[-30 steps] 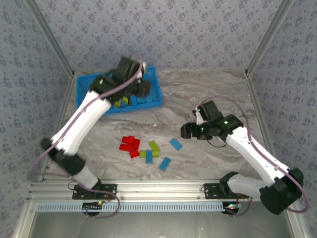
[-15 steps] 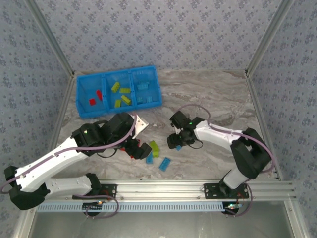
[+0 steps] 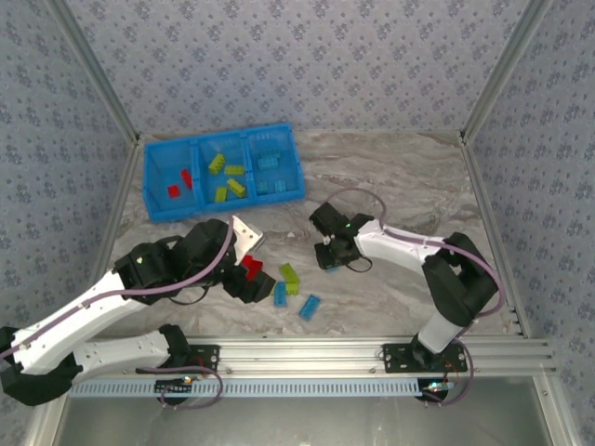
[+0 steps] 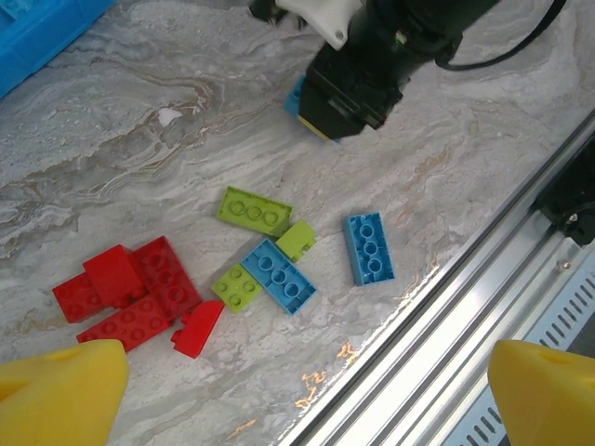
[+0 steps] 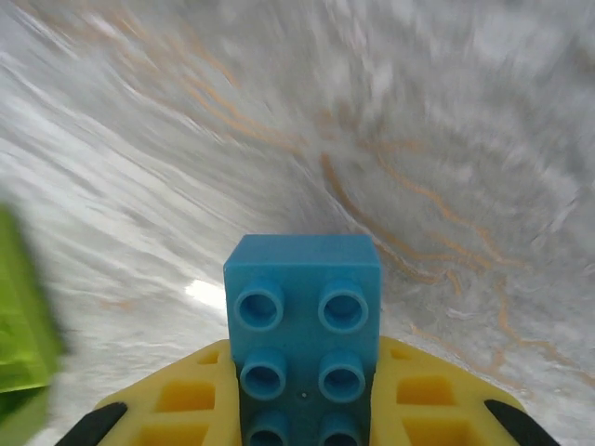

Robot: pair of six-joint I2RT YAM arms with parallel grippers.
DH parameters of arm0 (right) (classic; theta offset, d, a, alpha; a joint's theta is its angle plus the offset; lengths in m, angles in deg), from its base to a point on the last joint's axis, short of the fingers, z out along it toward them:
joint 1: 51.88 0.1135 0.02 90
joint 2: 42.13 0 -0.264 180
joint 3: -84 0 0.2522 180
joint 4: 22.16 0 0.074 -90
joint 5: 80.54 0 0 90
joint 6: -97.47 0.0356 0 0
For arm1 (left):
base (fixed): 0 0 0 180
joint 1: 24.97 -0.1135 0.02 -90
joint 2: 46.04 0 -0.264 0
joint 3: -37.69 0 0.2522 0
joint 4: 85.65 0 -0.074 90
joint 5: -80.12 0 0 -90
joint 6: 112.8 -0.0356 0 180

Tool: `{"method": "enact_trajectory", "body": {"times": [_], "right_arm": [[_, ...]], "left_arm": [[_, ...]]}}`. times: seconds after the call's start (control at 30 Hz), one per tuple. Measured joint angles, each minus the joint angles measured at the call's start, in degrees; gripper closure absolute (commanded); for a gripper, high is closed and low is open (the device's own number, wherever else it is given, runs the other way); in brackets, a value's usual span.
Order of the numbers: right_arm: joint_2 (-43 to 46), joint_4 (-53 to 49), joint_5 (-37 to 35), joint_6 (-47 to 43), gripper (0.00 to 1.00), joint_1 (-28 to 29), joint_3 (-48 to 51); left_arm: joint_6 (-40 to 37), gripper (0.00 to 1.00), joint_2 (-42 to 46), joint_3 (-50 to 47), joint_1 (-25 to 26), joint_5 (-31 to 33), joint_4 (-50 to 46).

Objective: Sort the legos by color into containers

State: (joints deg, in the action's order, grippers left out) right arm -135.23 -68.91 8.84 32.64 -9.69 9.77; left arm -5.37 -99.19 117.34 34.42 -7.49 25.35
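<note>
Pinching a light blue lego (image 5: 303, 307) between its jaws, the right gripper (image 5: 304, 423) is getting ready for the tray (image 3: 299, 172). The left gripper (image 4: 303, 390) is hanging wide open, maybe choosing red legos (image 4: 130, 297) below.

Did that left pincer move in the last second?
Yes. The left pincer left the blue tray, came toward the near edge of the table, and now hangs open above the red bricks.

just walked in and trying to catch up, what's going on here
Lego bricks are being sorted by color into a blue tray, which already holds red, green and blue ones in separate compartments. The right gripper is shut on a light blue brick. The left gripper hangs open over the loose pile of red, green and blue bricks.
</note>
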Motion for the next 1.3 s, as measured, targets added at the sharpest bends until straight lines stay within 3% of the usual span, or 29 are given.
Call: {"method": "enact_trajectory", "body": {"times": [0.17,0.27,0.57,0.67,0.73,0.8,1.1,1.2,1.3], "right_arm": [[1.7,0.7,1.1,3.2,0.78,-1.7,-13.4],[-1.2,2.0,1.0,4.3,0.78,-2.2,-23.2],[-31.0,1.5,-3.8,3.2,0.75,-3.0,-56.7],[-41.8,-2.3,-4.2,2.0,0.66,-3.5,-69.0],[-47.4,-5.2,-4.1,0.8,0.53,-3.8,-75.5],[-50.2,-7.2,-3.7,-0.2,0.51,-4.1,-79.3],[-47.7,-13.0,2.3,-0.8,0.48,-5.2,-84.3],[-41.5,-17.2,7.2,-0.8,0.47,-6.6,-82.4],[-28.3,-19.5,11.3,-1.2,0.45,-9.5,-71.8]], "left_arm": [[2.0,0.01,-1.1,0.5,0.0,1.0,3.2],[6.5,0.01,-3.5,2.7,0.0,5.1,6.0],[25.3,0.01,-6.4,6.6,-2.3,15.7,6.6],[30.3,0.01,-5.8,6.6,-3.1,17.0,4.3],[33.3,0.01,-4.9,6.5,-3.1,17.7,2.5],[35.8,0.01,-3.8,6.4,-3.1,18.1,1.3],[41.4,0.01,-3.0,4.0,-4.9,17.3,-2.1],[42.3,0.06,-5.8,4.0,-6.1,15.5,-2.0],[43.1,0.09,-10.5,4.0,-6.6,12.8,-1.1]]}}
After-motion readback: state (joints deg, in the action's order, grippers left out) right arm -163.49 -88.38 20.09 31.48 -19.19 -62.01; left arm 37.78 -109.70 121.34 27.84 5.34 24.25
